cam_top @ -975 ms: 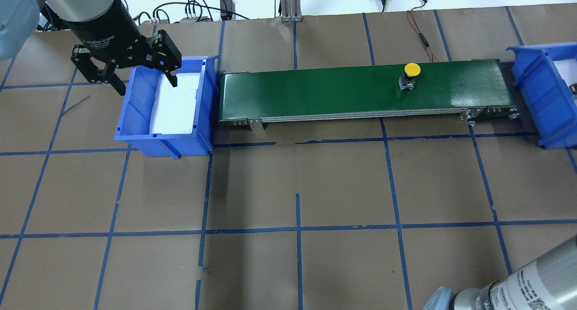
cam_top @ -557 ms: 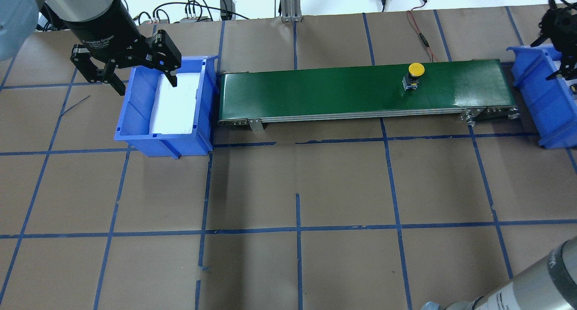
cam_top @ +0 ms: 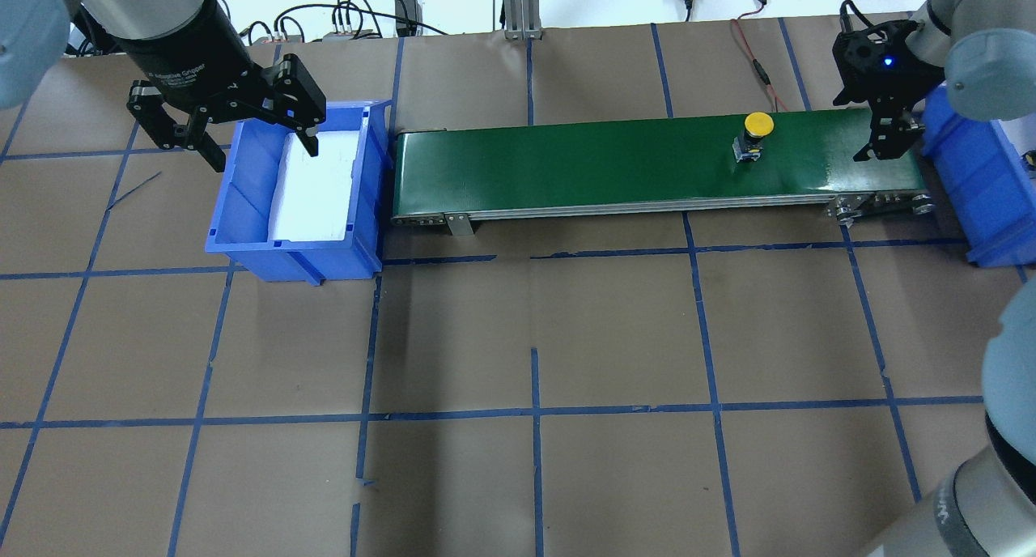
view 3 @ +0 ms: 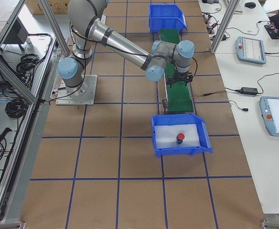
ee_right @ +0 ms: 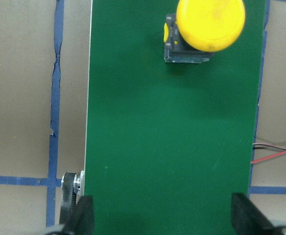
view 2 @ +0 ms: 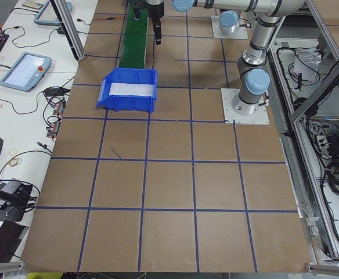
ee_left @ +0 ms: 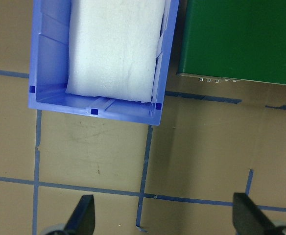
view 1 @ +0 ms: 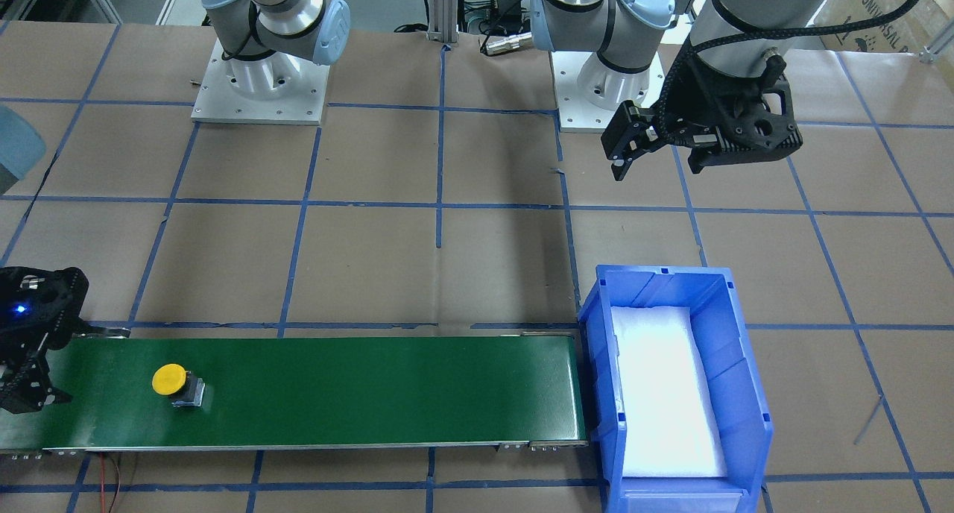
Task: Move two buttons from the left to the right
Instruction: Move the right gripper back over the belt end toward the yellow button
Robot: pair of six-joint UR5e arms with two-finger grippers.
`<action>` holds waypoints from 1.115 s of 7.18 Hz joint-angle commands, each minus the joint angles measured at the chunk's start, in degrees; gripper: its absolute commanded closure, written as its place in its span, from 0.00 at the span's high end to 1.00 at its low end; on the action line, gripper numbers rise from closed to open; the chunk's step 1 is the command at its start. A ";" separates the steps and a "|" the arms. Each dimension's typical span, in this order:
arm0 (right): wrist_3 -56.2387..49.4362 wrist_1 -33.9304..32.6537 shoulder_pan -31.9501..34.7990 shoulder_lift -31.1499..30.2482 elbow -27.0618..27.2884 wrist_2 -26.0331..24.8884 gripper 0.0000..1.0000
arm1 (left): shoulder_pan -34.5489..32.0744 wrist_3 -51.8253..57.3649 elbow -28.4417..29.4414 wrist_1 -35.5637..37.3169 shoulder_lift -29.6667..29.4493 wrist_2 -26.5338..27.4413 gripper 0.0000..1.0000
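**Yellow button** [cam_top: 753, 134]: a round, smooth yellow mushroom cap, wider than the small grey-black boxy switch body under it. It sits on the green belt [cam_top: 566, 160], toward the belt's right end and about midway between its long edges. It stands upright. The belt is a long, flat, slightly glossy strip in a metal frame.

**Right gripper** [ee_right: 165, 220]: it points down over the belt's right end, near the yellow button but apart from it. Its two black fingers are spread wide with nothing between them. The right arm reaches across the table from its base, wrist bent downward.

**Red button** [view 3: 179, 138]: it rests on a white liner [view 3: 170, 131] inside the right bin [view 3: 177, 151], a blue plastic tub just beyond the belt's end.

**Left gripper** [cam_top: 263, 148]: likewise spread and empty, it hovers high over the bare table on the near side of the left bin [cam_top: 243, 249], a matching blue tub holding a white foam pad [cam_top: 316, 184].

**Table** [cam_top: 615, 330]: covered in brown paper gridded with blue tape.
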 commanded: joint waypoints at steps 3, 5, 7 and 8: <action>0.18 -0.89 0.33 0.44 0.32 -0.34 1.00 | 0.00 0.00 0.00 0.00 0.00 0.00 0.99; 0.26 -3.97 0.33 1.94 0.32 -0.60 1.00 | 0.00 0.00 0.00 -0.09 0.00 0.00 1.00; 0.26 -3.97 0.33 2.11 0.84 -0.60 1.00 | 0.00 0.00 0.00 -0.09 0.00 0.09 1.00; 0.52 -3.97 0.33 2.11 0.93 0.01 1.00 | 0.00 0.00 0.00 -0.09 0.00 0.09 0.99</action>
